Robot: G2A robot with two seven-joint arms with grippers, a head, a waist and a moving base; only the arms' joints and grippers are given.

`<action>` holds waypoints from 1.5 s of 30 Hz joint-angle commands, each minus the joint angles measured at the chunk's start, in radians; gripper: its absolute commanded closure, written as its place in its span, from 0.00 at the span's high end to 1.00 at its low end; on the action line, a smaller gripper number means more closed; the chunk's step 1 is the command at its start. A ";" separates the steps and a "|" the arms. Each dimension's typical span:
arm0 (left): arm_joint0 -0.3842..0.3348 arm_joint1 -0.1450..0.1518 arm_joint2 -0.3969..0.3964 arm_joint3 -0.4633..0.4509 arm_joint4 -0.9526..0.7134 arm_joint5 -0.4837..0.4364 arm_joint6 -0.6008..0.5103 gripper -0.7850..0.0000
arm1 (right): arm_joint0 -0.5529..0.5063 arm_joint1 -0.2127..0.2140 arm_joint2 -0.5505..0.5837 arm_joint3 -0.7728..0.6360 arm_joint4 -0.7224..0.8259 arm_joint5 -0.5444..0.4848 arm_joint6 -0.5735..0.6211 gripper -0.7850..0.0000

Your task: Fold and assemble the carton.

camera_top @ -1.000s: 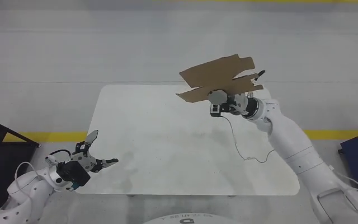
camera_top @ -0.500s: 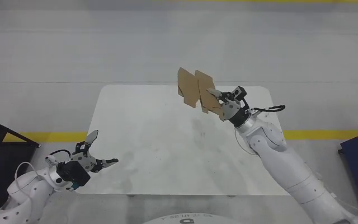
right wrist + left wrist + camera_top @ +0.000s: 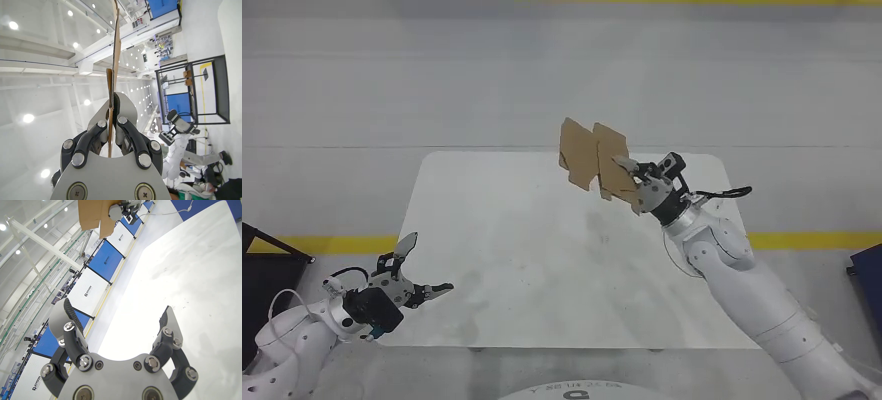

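The white worktop [image 3: 532,270], rounded at its corners, spreads beneath both arms. The carton [image 3: 584,158], a flattened brown cardboard blank with a notch between its upper panels, is held in the air over the worktop's far edge toward the right side, standing on edge and clear of the surface. The right pincer [image 3: 112,102] is clamped on the blank's lower edge, a ribbed pad pressed against each face of the thin sheet, which the right wrist view shows edge-on. The left pincer [image 3: 430,263] sits at the worktop's near left corner, well apart from the carton, its jaws spread wide with nothing between them. A thin dark cable [image 3: 732,191] loops beside the right wrist.
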State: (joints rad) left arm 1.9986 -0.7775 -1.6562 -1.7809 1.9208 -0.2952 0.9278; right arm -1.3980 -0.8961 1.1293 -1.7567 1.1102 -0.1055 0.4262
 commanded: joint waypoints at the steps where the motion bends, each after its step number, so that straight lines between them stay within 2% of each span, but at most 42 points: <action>1: 0.000 0.000 0.000 0.000 0.000 0.000 0.000 1.00 | 0.002 -0.002 -0.013 -0.014 -0.282 -0.076 -0.089 0.00; 7: 0.000 0.000 0.000 0.000 0.000 0.000 0.000 1.00 | -0.023 -0.010 -0.047 -0.027 -0.823 -0.264 -0.221 0.00; 9: 0.000 0.000 0.000 0.000 0.000 0.000 0.000 1.00 | -0.025 -0.012 -0.056 -0.021 -0.996 -0.279 -0.258 0.00; 11: 0.000 0.000 0.000 0.000 0.000 0.000 0.000 1.00 | -0.030 -0.016 -0.062 -0.020 -1.166 -0.246 -0.336 0.00; 13: 0.000 0.000 0.000 0.000 0.000 0.000 0.000 1.00 | -0.048 -0.022 -0.071 -0.036 -1.209 -0.231 -0.398 0.00; 20: -0.001 0.000 0.001 -0.001 0.001 0.000 -0.003 1.00 | -0.048 -0.022 -0.071 -0.036 -1.209 -0.231 -0.398 0.00; 22: -0.018 -0.002 0.010 -0.008 -0.010 -0.009 -0.042 1.00 | -0.045 -0.022 -0.072 -0.037 -1.227 -0.230 -0.382 0.00; 24: -0.053 -0.004 0.020 -0.024 -0.047 -0.051 -0.054 1.00 | -0.029 -0.021 -0.080 -0.051 -1.358 -0.237 -0.336 0.00; 26: -0.101 -0.001 0.025 -0.024 -0.085 -0.153 -0.034 1.00 | -0.027 -0.020 -0.103 -0.096 -1.524 -0.247 -0.302 0.00; 29: -0.184 0.009 0.026 -0.010 -0.134 -0.370 -0.023 1.00 | -0.039 -0.017 -0.135 -0.142 -1.711 -0.326 -0.259 0.00; 33: -0.303 0.020 0.054 0.006 -0.166 -0.637 -0.129 1.00 | -0.060 -0.017 -0.169 -0.183 -1.891 -0.377 -0.241 0.00; 34: -0.333 0.023 0.070 0.006 -0.170 -0.709 -0.162 1.00 | -0.065 -0.018 -0.171 -0.189 -1.922 -0.362 -0.244 0.00; 38: -0.412 0.045 0.220 0.023 -0.198 -0.717 -0.263 1.00 | -0.092 -0.022 -0.190 -0.224 -1.995 -0.339 -0.274 0.00; 45: -0.629 0.085 0.480 0.084 -0.377 -0.717 -0.450 1.00 | -0.140 -0.019 -0.176 -0.255 -2.064 -0.371 -0.329 0.00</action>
State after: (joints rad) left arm 1.4111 -0.6964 -1.2200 -1.7002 1.5714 -1.0121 0.5061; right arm -1.5311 -0.9161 0.9485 -2.0082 -0.9438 -0.4753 0.1036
